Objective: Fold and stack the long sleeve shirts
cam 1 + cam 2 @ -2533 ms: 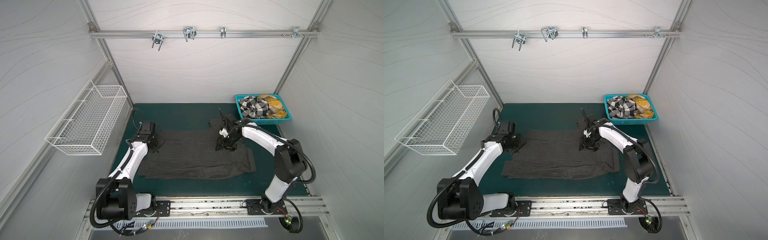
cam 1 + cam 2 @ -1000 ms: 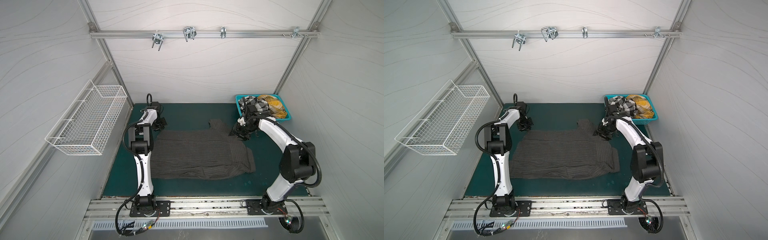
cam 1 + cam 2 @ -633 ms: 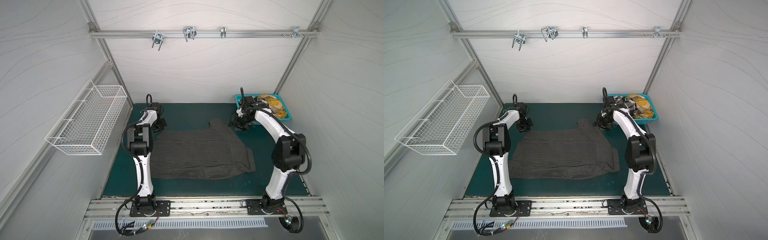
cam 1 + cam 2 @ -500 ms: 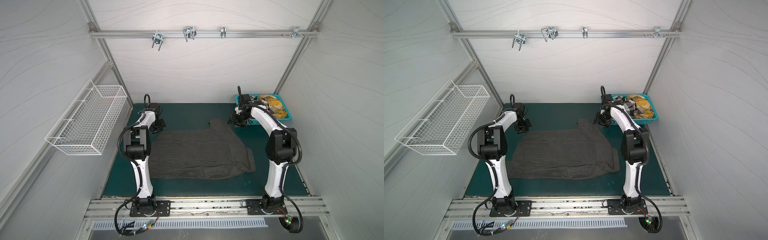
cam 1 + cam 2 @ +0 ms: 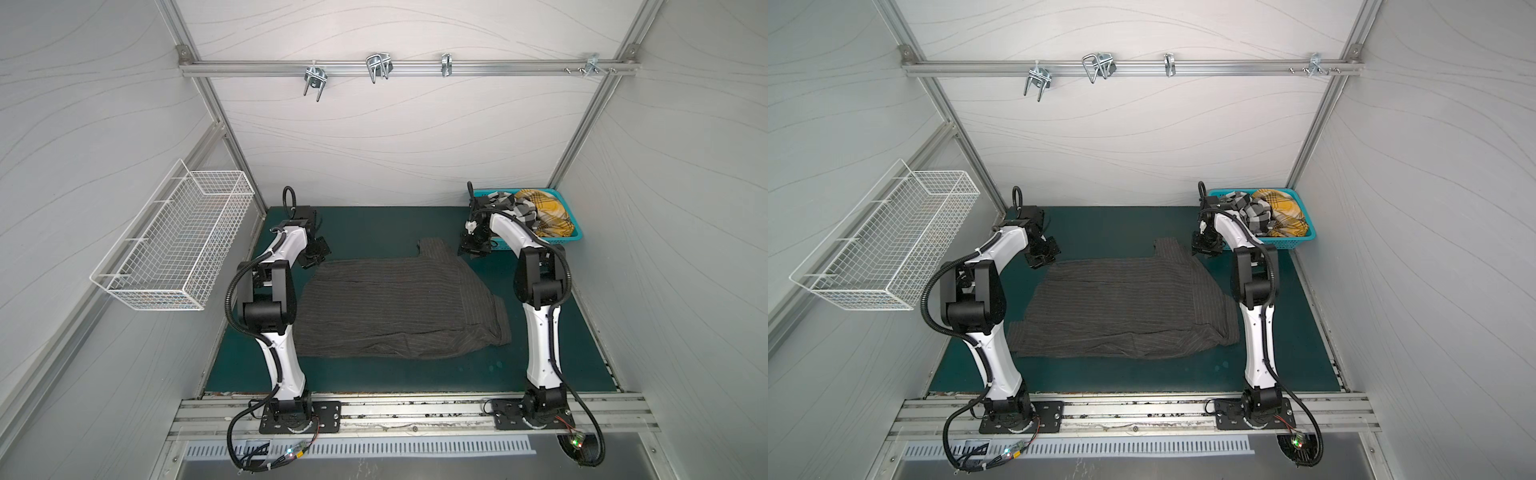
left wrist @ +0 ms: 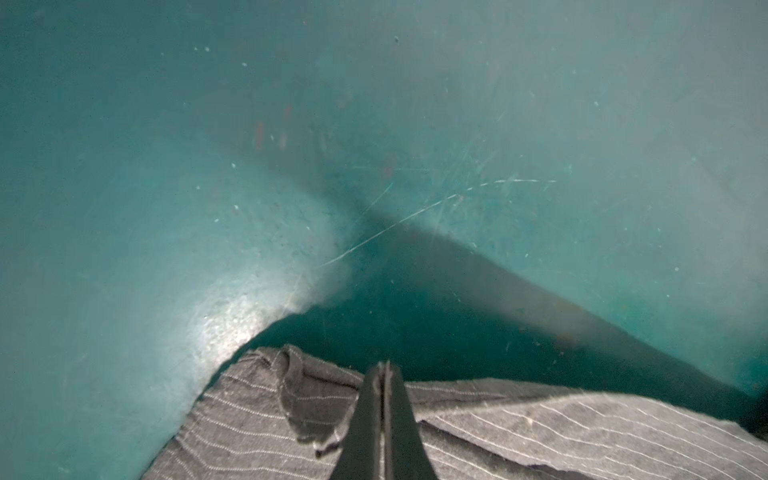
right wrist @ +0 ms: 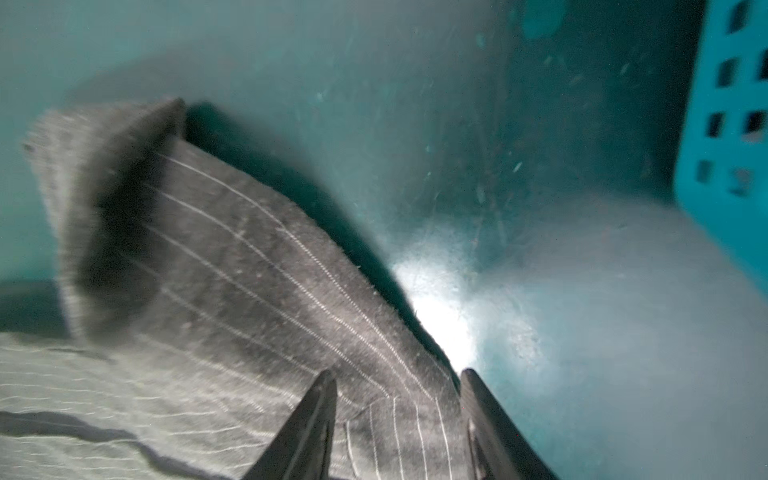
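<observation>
On the green table (image 5: 374, 220) the grey pinstriped shirt (image 5: 399, 307) lies spread; left fingers (image 6: 365, 419) press together at its edge, right fingers (image 7: 309, 424) stand apart over a corner.

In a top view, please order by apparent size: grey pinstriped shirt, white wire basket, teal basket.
1. grey pinstriped shirt
2. white wire basket, not much smaller; it hangs nearer the camera, which may enlarge it
3. teal basket, farthest back

Both top views look steeply down on the whole mat (image 5: 374, 224); wrist views skim close above it.
</observation>
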{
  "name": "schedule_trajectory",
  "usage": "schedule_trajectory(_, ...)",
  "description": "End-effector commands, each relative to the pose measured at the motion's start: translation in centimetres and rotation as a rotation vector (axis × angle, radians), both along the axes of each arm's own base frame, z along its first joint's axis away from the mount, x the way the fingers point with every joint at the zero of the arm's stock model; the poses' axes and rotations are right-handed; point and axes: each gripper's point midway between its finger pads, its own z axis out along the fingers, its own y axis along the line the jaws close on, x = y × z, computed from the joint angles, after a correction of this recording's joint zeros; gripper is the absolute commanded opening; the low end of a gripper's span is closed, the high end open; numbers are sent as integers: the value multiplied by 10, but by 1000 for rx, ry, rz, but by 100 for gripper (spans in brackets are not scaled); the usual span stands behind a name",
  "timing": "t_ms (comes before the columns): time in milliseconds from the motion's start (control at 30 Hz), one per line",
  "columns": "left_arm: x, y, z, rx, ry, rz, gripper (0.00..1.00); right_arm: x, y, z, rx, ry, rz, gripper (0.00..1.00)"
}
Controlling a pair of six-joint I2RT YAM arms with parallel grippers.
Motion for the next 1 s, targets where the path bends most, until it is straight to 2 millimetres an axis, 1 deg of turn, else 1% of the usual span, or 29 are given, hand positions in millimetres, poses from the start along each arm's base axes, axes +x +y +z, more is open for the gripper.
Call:
schedule_trajectory(0,7,1,-4,-6,-9,5,0,-18,-1,-22,-83,74,47,50)
schedule_trajectory(100,8,2,-4,1,-7,2,0,-19,2,-31,-104,90,56,49)
schedule_trajectory(300,7,4,-10,10,8,-2,0,-25,1,-45,-123,121,58,40)
schedule_trajectory(367,6,5,-12,12,15,-1,0,-26,-1,-49,-134,128,57,33)
schedule_trajectory(433,5,5,-14,13,18,-1,0,-27,-2,-51,-140,134,56,24)
schedule_trajectory(533,4,6,-15,15,21,-1,0,-24,-3,-48,-141,118,54,14)
schedule_trajectory(667,7,6,-17,16,11,-3,0,-17,0,-30,-127,78,57,0)
schedule_trajectory(733,11,9,-15,24,2,1,0,-17,3,-14,-115,51,61,0)
schedule_trajectory(800,14,14,-10,21,-20,23,0,-21,5,4,-109,23,62,0)
schedule_trajectory(900,18,21,7,4,-98,70,0,-33,9,32,-91,-43,61,0)
schedule_trajectory(967,21,20,19,-13,-148,83,0,-41,11,51,-77,-97,57,0)
